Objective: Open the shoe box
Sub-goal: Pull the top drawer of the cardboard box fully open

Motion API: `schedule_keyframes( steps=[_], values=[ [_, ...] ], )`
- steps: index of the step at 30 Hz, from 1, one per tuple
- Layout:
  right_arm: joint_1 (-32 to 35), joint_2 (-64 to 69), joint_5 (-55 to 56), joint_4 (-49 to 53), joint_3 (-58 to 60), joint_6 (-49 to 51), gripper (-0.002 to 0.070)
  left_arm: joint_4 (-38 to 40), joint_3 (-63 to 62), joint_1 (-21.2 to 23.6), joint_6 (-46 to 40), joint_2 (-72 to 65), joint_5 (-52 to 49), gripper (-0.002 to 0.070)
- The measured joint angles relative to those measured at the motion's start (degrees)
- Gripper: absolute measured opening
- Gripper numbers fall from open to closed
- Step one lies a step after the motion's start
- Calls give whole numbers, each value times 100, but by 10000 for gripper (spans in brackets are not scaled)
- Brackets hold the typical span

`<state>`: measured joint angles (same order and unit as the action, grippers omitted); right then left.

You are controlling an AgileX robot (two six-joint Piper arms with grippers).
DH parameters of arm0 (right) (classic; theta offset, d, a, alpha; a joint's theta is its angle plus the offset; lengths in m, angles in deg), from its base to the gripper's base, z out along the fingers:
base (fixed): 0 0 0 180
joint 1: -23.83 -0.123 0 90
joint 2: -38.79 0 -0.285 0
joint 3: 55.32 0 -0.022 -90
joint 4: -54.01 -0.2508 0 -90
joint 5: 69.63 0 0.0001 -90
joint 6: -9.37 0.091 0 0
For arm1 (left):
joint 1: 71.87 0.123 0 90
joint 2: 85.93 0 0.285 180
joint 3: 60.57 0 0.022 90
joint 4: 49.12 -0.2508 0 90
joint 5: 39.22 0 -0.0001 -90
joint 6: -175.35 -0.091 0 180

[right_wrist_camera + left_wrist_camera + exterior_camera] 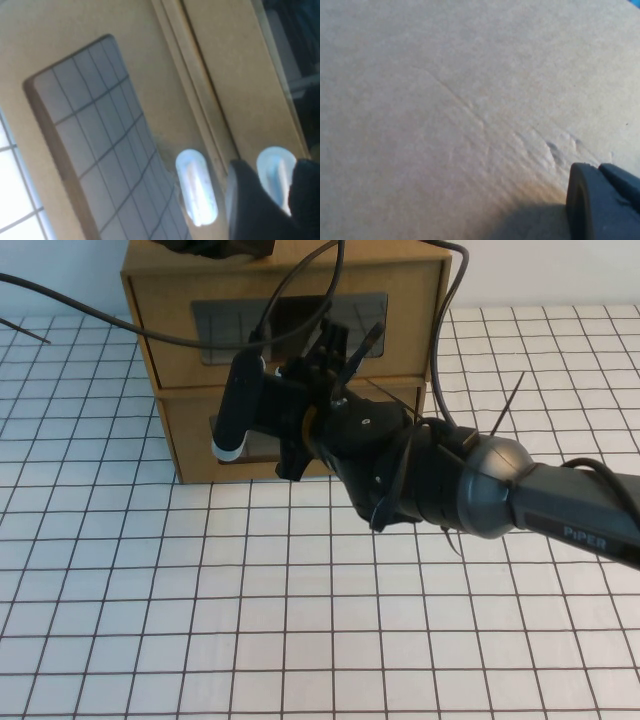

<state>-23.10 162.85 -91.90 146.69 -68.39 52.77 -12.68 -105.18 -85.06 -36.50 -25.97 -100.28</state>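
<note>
Standing at the far side of the table [300, 640] is the shoe box [160, 330], a brown cardboard one with a drawer-style front. It sits stacked on a lower box [185, 440] of the same make. Each front has a rectangular window [290, 315] cut into it.

Cardboard like this looks light and fairly stiff, but it marks easily. The left wrist view already shows small dents [555, 150] pressed into the surface. I'd expect so light a stack to slide across the cloth when pulled unless it is held down from above. There is a pale oval slot or tab on each side of the seam, but I see no handle. The likeliest hold is therefore the window's edge or the lip at the seam between the boxes, and a hard pinch could crush it.

The right gripper [350, 340] is up against the front, close to that seam. Its jaws are spread and I see nothing between them. The left gripper [215, 246] sits at the top of the stack, right against the cardboard; I cannot tell its state.

Only "PIPER" [585, 533], on the right arm, can be read. I can make out no print on either box.
</note>
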Motion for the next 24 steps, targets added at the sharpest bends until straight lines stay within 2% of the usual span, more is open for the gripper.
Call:
schedule_keyframes(
  steps=[10, 16, 24],
  values=[
    [58, 50, 108, 259, 0, 0, 175, 0, 0, 0, 0, 0, 0, -2],
    [61, 72, 48, 313, 0, -94, 132, 0, 0, 0, 0, 0, 0, -2],
    [61, 113, 14, 352, -39, -104, 122, 0, 0, 0, 0, 0, -9, -2]
  ],
)
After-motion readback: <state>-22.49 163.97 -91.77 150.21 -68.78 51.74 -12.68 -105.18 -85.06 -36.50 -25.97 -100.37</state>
